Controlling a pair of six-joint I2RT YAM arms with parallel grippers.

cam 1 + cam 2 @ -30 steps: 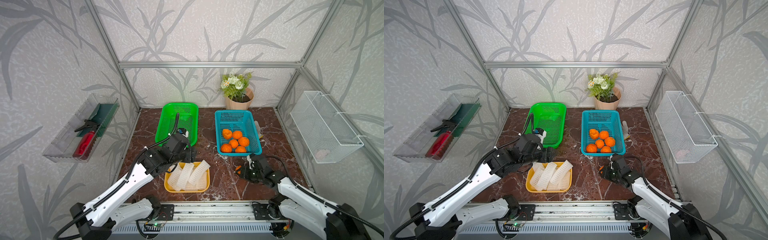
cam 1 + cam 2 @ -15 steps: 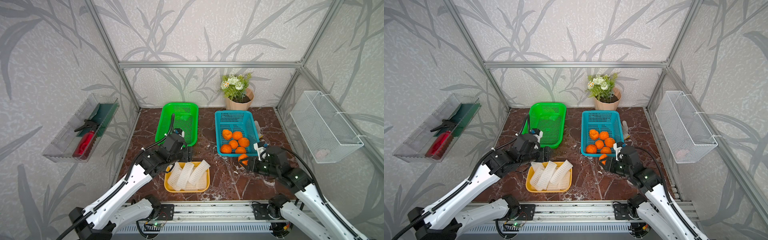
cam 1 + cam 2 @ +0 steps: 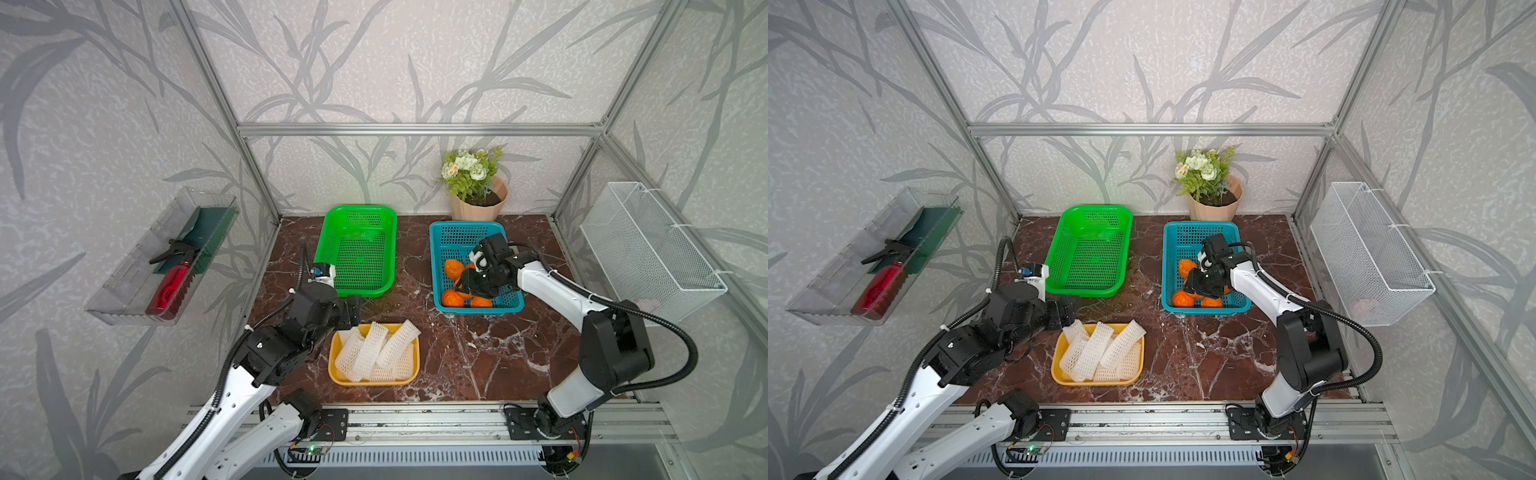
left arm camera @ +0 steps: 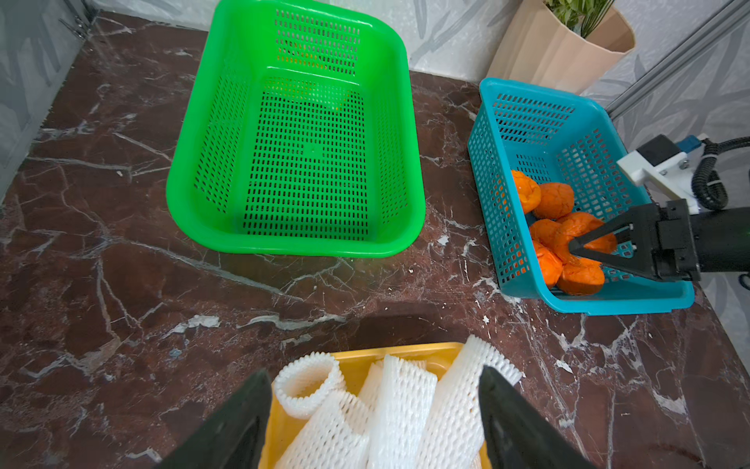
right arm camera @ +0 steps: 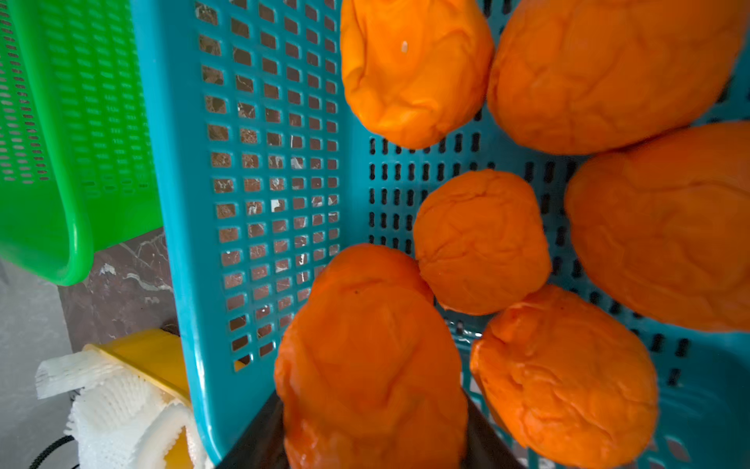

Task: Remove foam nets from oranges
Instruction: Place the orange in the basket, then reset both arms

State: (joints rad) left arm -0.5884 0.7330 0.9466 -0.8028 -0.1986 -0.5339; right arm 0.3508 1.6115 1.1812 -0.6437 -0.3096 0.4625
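Several bare oranges lie in the blue basket. My right gripper hangs low inside that basket, its jaws pressed on both sides of one orange. Off-white foam nets are piled in the yellow tray. My left gripper is open over the tray's left edge, holding nothing.
A green basket stands left of the blue one. A flower pot is at the back wall. A white wire basket hangs on the right wall, a clear tray with a red bottle on the left.
My right arm has lifted an orange from the tabletop in front of the blue basket and swung it back into the basket. The left gripper drew slightly leftward from the tray.
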